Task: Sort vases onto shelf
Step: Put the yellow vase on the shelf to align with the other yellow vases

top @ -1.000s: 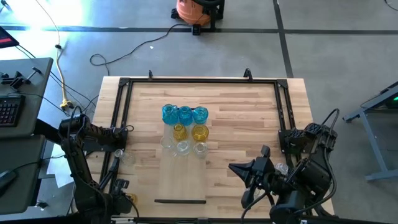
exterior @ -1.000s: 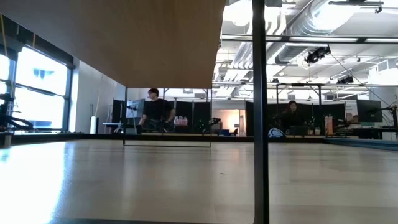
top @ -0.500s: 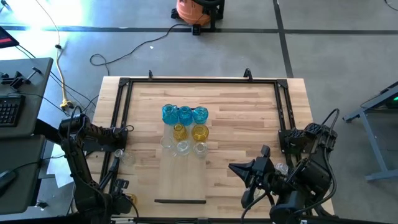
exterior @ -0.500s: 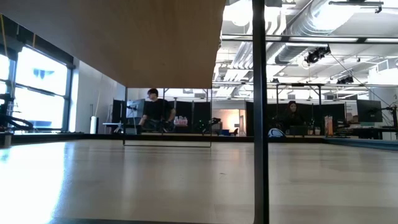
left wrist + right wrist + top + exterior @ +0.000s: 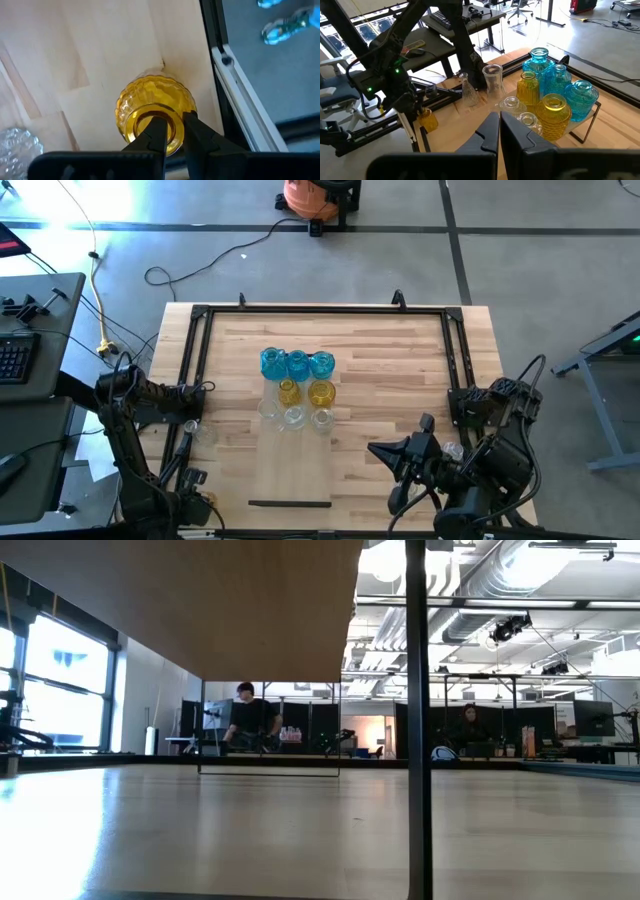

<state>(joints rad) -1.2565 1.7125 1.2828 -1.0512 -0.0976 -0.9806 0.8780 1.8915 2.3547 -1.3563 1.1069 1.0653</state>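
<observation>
The shelf (image 5: 292, 470) lies flat mid-table. Standing on its far half are three blue vases (image 5: 297, 364), two yellow vases (image 5: 321, 393) and three clear ones (image 5: 294, 417). At the table's near left corner my left gripper (image 5: 175, 135) points down, shut on another yellow vase (image 5: 152, 107), also seen in the right wrist view (image 5: 427, 120). One clear vase stands by the left rail. Above the near right of the table my right gripper (image 5: 375, 450) is raised and shut, holding nothing. My left gripper pinches the rim of the yellow vase's mouth (image 5: 178, 120). One finger (image 5: 157, 132) is inside the opening and the other (image 5: 192, 132) outside. The fingers come from above, pointing down. The vase stands upright on the plank tabletop beside the rail.
A black metal frame (image 5: 320, 308) runs round the tabletop, and its left rail (image 5: 220, 55) passes close by the held vase. A clear vase (image 5: 15, 145) stands near it. The near half of the shelf is bare. People show far off in the low view.
</observation>
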